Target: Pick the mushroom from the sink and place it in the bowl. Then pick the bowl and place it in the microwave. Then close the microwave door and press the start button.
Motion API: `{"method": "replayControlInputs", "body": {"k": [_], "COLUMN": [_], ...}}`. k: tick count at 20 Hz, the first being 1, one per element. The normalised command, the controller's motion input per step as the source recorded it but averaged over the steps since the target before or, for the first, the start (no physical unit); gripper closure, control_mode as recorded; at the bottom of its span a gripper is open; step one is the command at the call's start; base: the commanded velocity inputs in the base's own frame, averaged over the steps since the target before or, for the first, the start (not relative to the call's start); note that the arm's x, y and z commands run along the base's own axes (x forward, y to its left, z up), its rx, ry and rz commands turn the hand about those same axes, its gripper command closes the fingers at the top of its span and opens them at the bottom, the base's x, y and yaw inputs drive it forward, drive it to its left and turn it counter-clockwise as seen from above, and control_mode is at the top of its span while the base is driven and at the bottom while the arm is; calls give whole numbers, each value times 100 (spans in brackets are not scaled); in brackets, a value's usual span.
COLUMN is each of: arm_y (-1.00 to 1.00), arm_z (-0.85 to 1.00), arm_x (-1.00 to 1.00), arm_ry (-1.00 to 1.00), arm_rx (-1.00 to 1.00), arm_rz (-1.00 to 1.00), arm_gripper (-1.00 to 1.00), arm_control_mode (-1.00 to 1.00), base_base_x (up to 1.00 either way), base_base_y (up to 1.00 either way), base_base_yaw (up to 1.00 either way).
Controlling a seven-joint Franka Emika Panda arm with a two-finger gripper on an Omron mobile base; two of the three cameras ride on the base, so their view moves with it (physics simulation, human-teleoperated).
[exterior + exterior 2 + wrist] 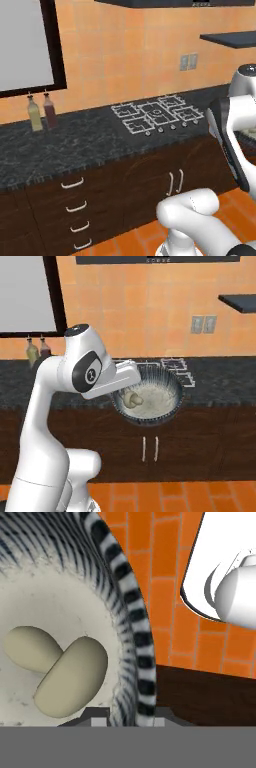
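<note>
The jaws grip the rim of the bowl [150, 393], holding it in the air in front of the counter [220, 383], below the hob [172, 367]. The mushroom [133, 399] lies inside the bowl.

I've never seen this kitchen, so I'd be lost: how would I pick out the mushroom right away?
Find the white robot arm in front of the dark counter with the gas hob. It carries a ribbed, dark-and-white striped bowl level with the counter's front edge. The mushroom lies inside: a small cream piece with rounded cap and short stem, the bowl's sole content.
</note>
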Motion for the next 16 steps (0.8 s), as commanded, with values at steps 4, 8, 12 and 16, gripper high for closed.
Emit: {"method": "replayControlInputs", "body": {"k": [4, 8, 12, 16], "arm_y": [0, 0, 0, 0], "arm_z": [0, 0, 0, 0], "arm_x": [0, 0, 0, 0], "arm_ry": [0, 0, 0, 0], "arm_rx": [0, 0, 0, 0], "arm_rz": [0, 0, 0, 0], "arm_gripper": [100, 100, 100, 100], "arm_control_mode": [100, 100, 100, 100], "base_base_x": [-7, -1, 0, 20], "base_base_y": [36, 23, 24, 26], "base_base_yaw": [96, 98, 96, 86]}}
